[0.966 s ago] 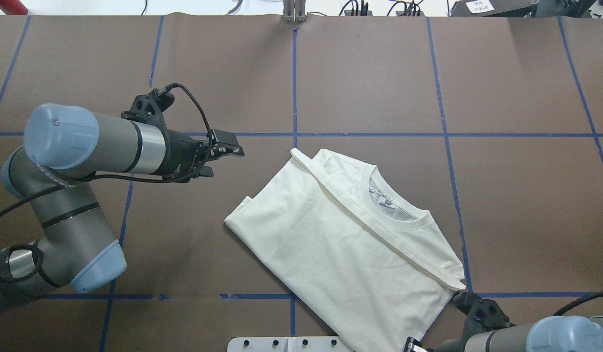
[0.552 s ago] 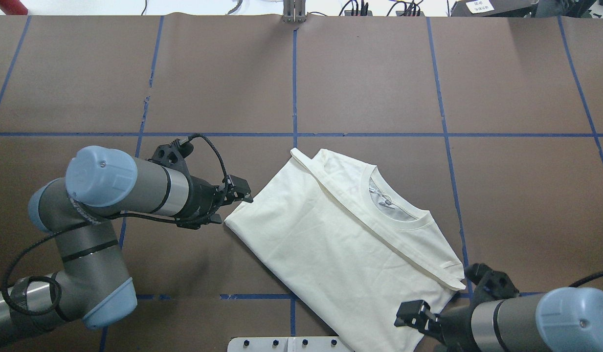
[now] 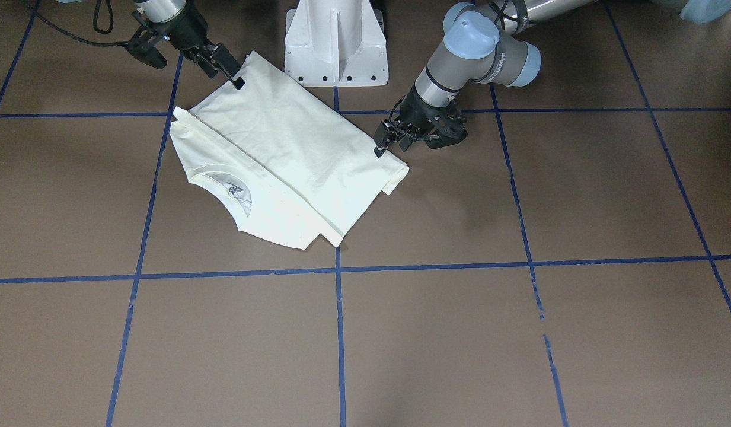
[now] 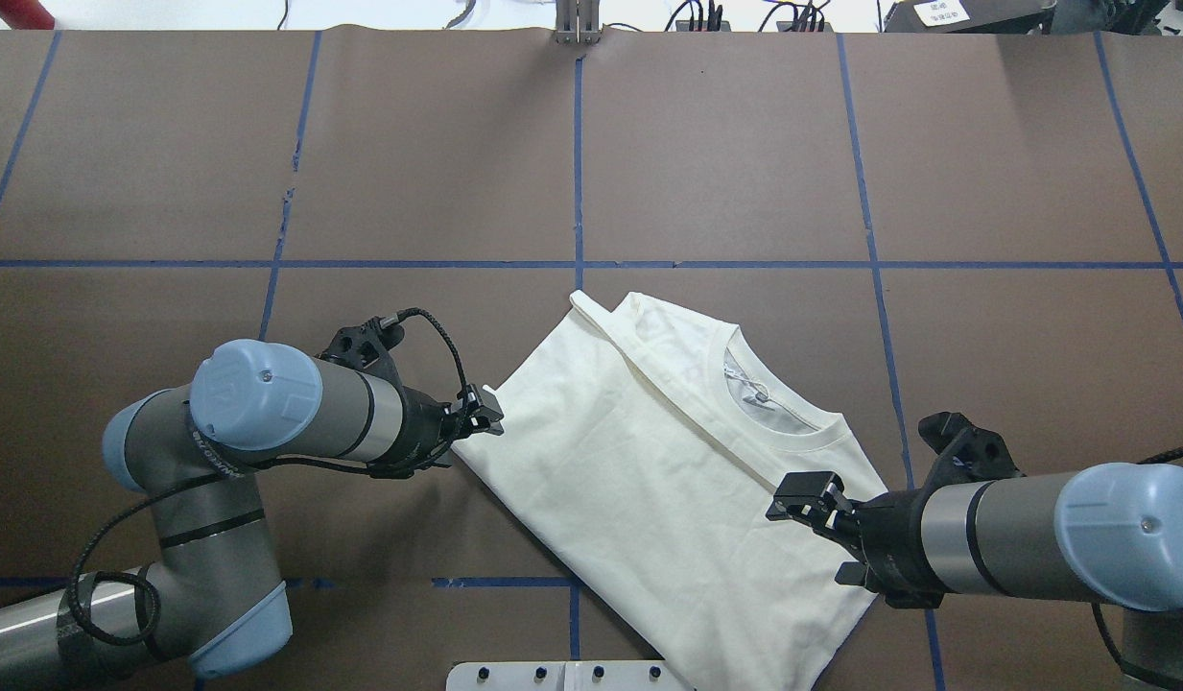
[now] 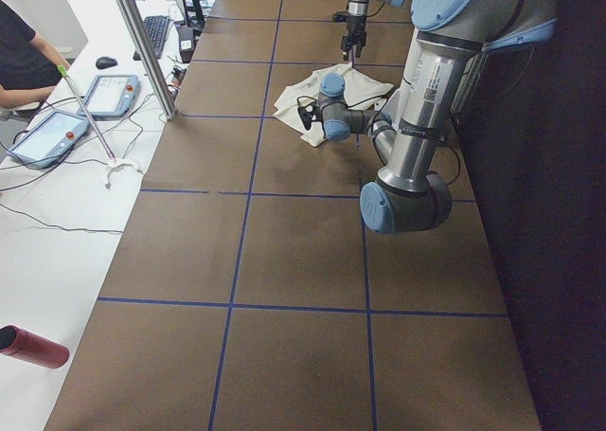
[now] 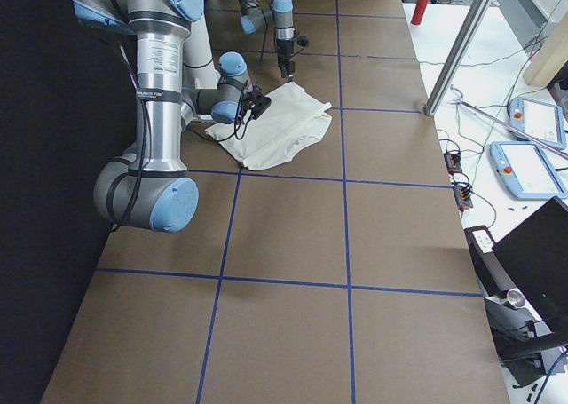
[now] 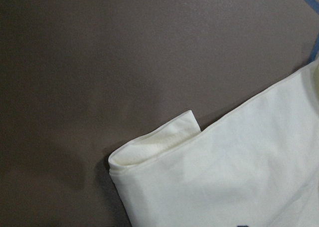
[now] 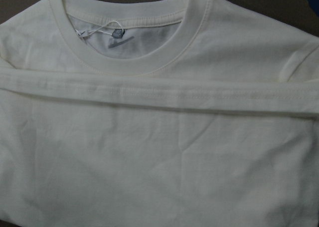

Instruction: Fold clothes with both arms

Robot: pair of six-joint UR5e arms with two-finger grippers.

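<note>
The cream-white T-shirt [image 4: 649, 461] lies folded lengthwise and skewed on the brown table, ribbed collar [image 4: 778, 427] up and bottom hem folded up across. A small grey mark shows inside the collar. My left gripper [image 4: 471, 434] is low at the shirt's left corner with its jaws apart; the left wrist view shows that folded corner [image 7: 154, 147]. My right gripper [image 4: 807, 539] hovers open over the shirt's right side below the collar; the right wrist view shows the collar [image 8: 134, 57] and the folded-up bottom hem. In the front view the left gripper [image 3: 386, 144] and right gripper [image 3: 232, 74] sit at opposite corners of the shirt [image 3: 282, 154].
The white pedestal [image 3: 335, 44] stands at the near edge, just behind the shirt. Blue tape lines [image 4: 579, 173] grid the brown table. An operator [image 5: 24, 57] and tablets [image 5: 52, 133] are at a side bench, and a red cylinder [image 5: 33, 346] lies there.
My left arm swung toward me and right, down to the shirt's left corner. My right arm came up from the near edge and now reaches over the shirt's right side.
</note>
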